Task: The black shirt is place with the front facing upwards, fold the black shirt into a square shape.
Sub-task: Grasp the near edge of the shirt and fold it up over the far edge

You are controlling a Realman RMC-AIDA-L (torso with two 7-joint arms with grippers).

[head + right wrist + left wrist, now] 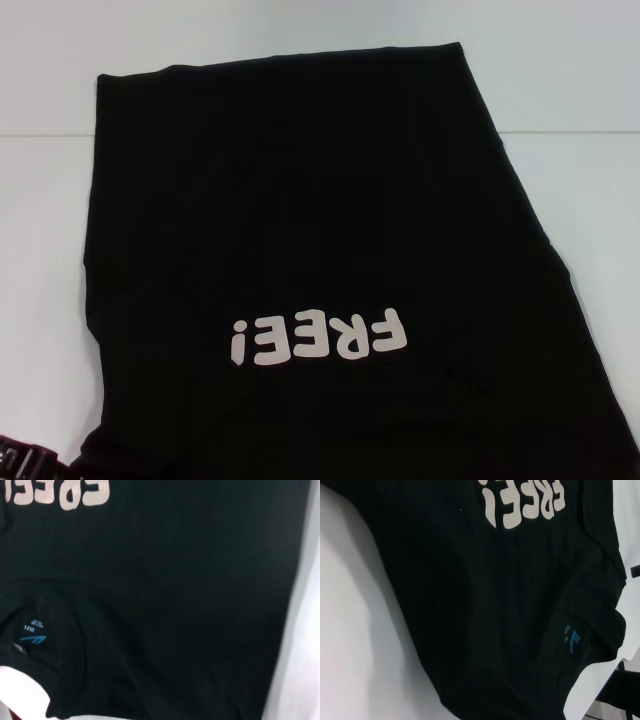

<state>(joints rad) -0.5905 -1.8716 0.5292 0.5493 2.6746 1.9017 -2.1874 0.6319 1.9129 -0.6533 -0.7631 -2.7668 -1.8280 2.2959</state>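
You see the shirt (320, 230) spread front-up across the white table (50, 250), filling most of the head view. Its sides are not folded in, so it lies at full width, running away from the robot. The white "FREE!" lettering (318, 337) sits near the robot's end and reads upside down from the head camera. In both wrist views the blue neck label (571, 641) shows at the collar, close to the near edge. The left gripper (25, 462) only peeks in at the head view's lower left corner; you cannot tell how its jaws stand. The right gripper is out of sight.
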